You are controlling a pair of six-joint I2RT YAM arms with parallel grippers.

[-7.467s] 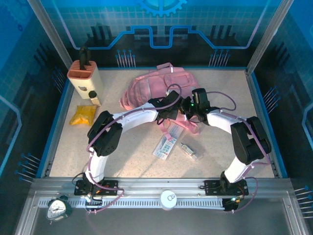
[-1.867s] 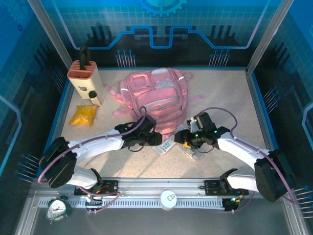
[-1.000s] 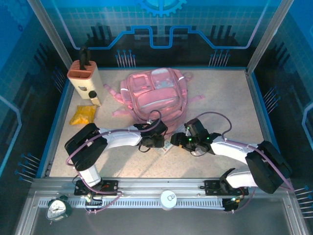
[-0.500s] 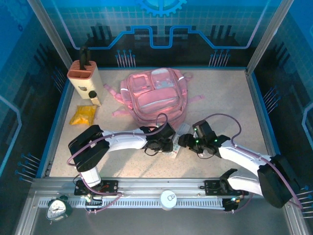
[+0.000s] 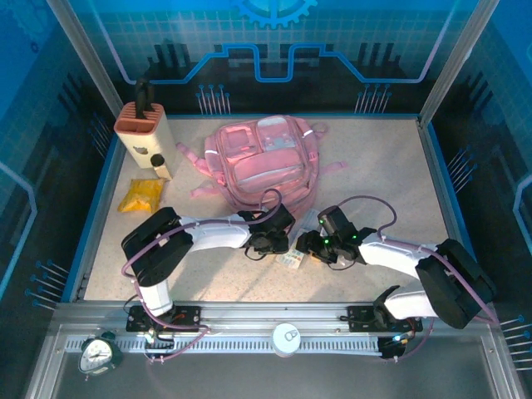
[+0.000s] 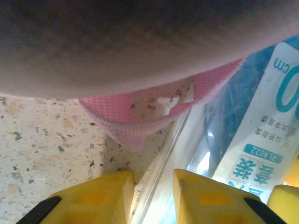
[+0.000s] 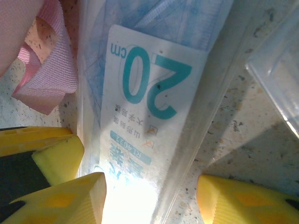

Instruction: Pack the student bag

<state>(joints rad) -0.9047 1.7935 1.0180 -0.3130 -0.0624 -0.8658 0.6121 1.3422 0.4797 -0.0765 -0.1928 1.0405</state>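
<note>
1. My left gripper (image 6: 152, 196) has its jaws a little apart, straddling the long edge of the ruler packet (image 6: 247, 140). My right gripper (image 7: 152, 200) stands wider, one jaw on either side of the same packet's end. Neither is clamped on it. Two grips on one thin sleeve is my main worry: if I close both and pull unevenly, the plastic may buckle or slip out of one pair.
2. The packet lies flat on the table (image 5: 374, 166). If I close too high, my pads (image 7: 60, 196) may slide off the glossy film and come up with nothing.
3. A pink strap loop (image 6: 135, 121) lies just beyond my left fingertips, touching the packet's edge. If I creep forward while closing, I may pinch the strap as well, and then lifting drags the bag.
4. The student bag (image 5: 264, 162) lies flat at the back-middle of the table, pockets up, just beyond both grippers. I cannot tell whether any compartment is unzipped. If none is, I carry the packet over with nowhere to put it.
5. My two grippers sit almost touching, so they may knock each other as they close.
6. A clear case (image 7: 275, 88) lies just beside the packet, and my right outer jaw could shove it away.
</note>
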